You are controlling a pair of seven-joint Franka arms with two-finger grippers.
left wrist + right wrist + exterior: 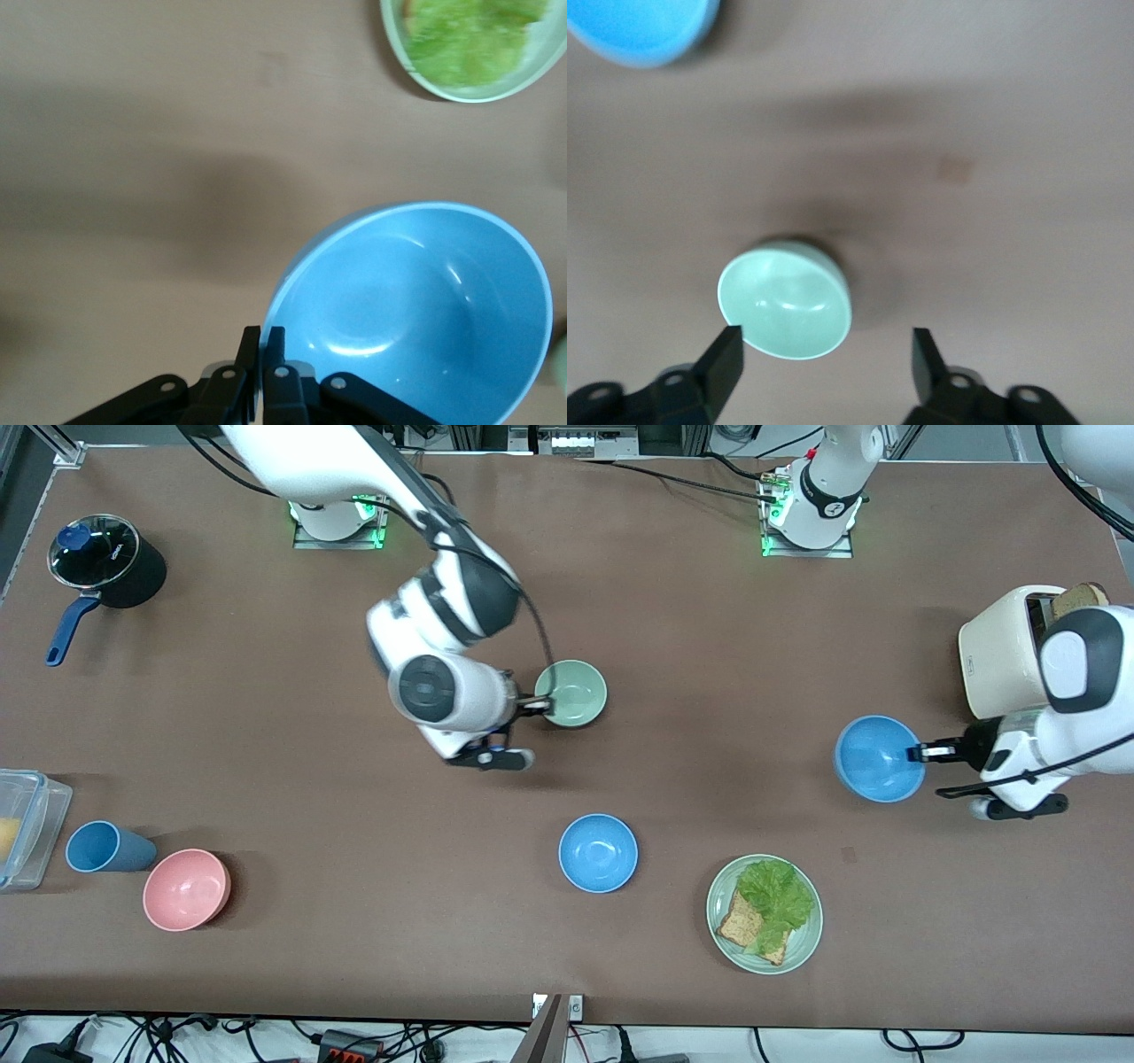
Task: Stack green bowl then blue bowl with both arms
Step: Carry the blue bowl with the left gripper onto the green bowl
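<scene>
The green bowl (571,693) sits on the table near the middle. My right gripper (534,707) hovers at its rim, open and empty. In the right wrist view the green bowl (786,301) lies close to one finger (726,354), with the gripper (826,354) spread wide. My left gripper (920,753) is shut on the rim of a blue bowl (879,758) and holds it tilted above the table, next to the toaster. The left wrist view shows the gripper (263,341) pinching this bowl (416,310). A second blue bowl (598,853) rests nearer the front camera and shows in the right wrist view (638,27).
A pale green plate (802,948) with lettuce and bread lies beside the second blue bowl and shows in the left wrist view (469,88). A cream toaster (1005,651) stands at the left arm's end. A pink bowl (187,888), blue tumbler (106,847), plastic box (22,828) and pot (106,562) are at the right arm's end.
</scene>
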